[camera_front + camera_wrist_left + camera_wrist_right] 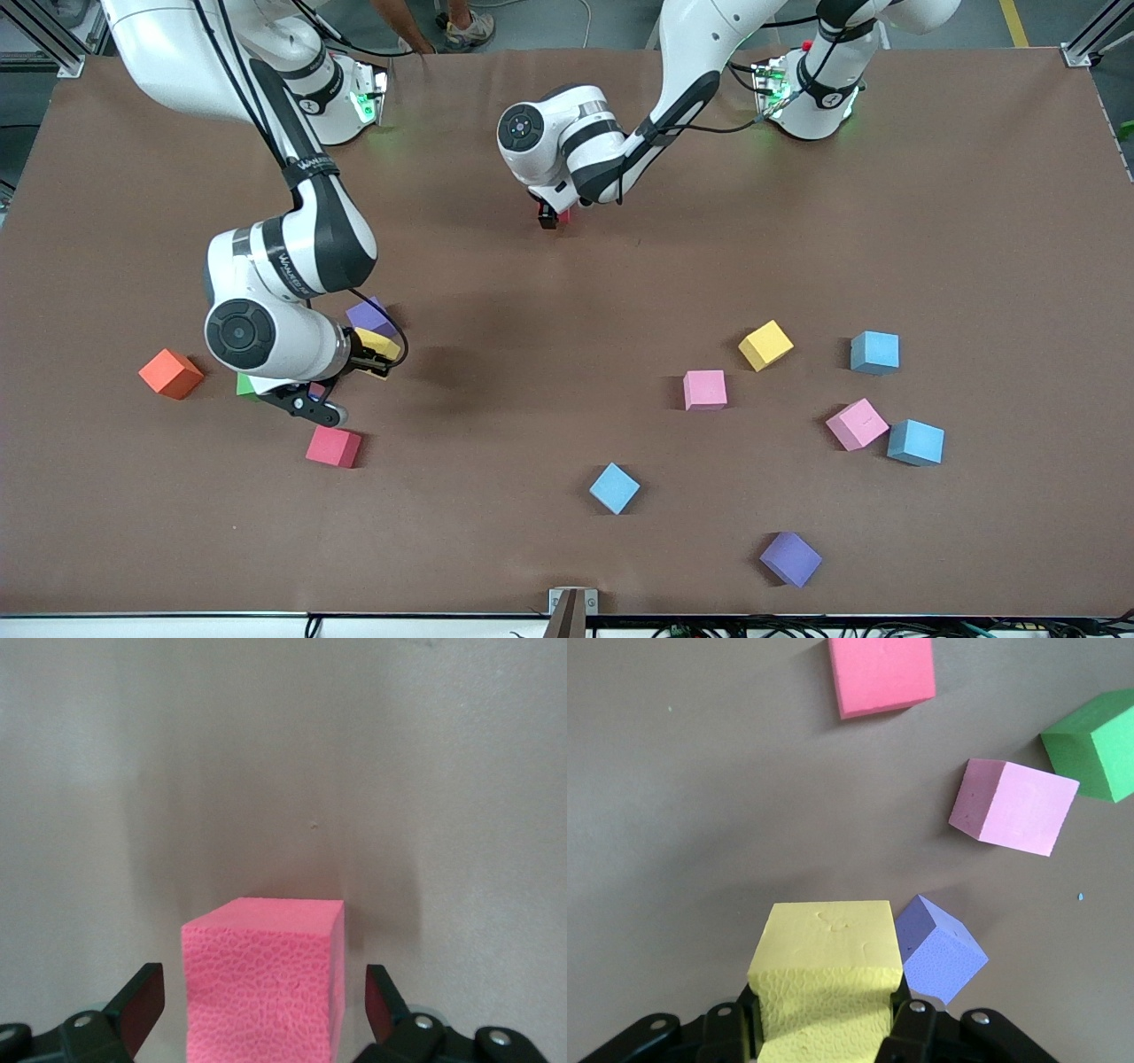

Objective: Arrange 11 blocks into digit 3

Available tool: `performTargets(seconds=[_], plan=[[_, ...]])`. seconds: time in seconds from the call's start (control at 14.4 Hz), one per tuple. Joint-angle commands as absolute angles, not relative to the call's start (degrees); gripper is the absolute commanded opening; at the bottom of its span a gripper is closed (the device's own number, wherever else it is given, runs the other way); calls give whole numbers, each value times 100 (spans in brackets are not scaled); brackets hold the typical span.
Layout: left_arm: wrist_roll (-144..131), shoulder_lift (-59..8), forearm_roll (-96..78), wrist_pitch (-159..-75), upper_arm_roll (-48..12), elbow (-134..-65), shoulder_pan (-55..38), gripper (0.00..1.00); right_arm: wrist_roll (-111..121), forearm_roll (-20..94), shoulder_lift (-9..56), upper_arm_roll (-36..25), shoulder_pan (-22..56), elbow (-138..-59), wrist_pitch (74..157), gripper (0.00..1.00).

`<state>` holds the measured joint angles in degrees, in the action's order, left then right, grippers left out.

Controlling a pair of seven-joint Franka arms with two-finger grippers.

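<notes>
The blocks are not yet a digit 3; they lie scattered on the counter (567, 292). A red block (263, 979) sits on the counter in the middle part near the robots' bases, and it seems to be the first piece placed. The left claw (551, 215) is around it with the jaws wide, each finger a little apart from the block's sides, so the block is released.

The right claw (370, 353) is closed on a yellow block (826, 974) and holds it well above the counter, over a purple block (941, 950), toward the right arm's end. Close around are a pink block (1014, 806), a green block (1097, 742) and another red block (334, 446). An orange cube (171, 373) also lies there and must stay out.

The risk I see: when the left claw goes up, a finger may drag the released block and turn it. Also the yellow block hangs well above the purple one, but a low sideways move could push it.
</notes>
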<state>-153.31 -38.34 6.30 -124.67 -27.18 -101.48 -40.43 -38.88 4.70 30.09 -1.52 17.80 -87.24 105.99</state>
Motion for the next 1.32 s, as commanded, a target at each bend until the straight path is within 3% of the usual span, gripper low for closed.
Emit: performTargets(seconds=[0.0, 0.49, 0.63, 1.04, 1.25], plan=[[-15337, -3297, 571, -12016, -2742, -10301, -4034, 100, -4262, 650, 2611, -132, 1679, -8851, 10407, 0], [-13996, -2646, 536, -11137, -3006, -10240, -3570, 100, -5850, 940, 1978, -106, 1547, -8929, 9554, 0], [-13188, -2558, 597, -11013, -2953, -10012, -3096, 100, -6466, 984, 1741, -88, 1556, -9436, 9667, 0], [-12148, -2558, 1589, -10608, -2944, -8809, -1392, 100, -8407, 1063, 353, 227, 1705, -12125, 11660, 0], [-11822, -2558, 1897, -10608, -2944, -8421, -697, 100, -9646, 1072, 158, 702, 1705, -12813, 12417, 0]])
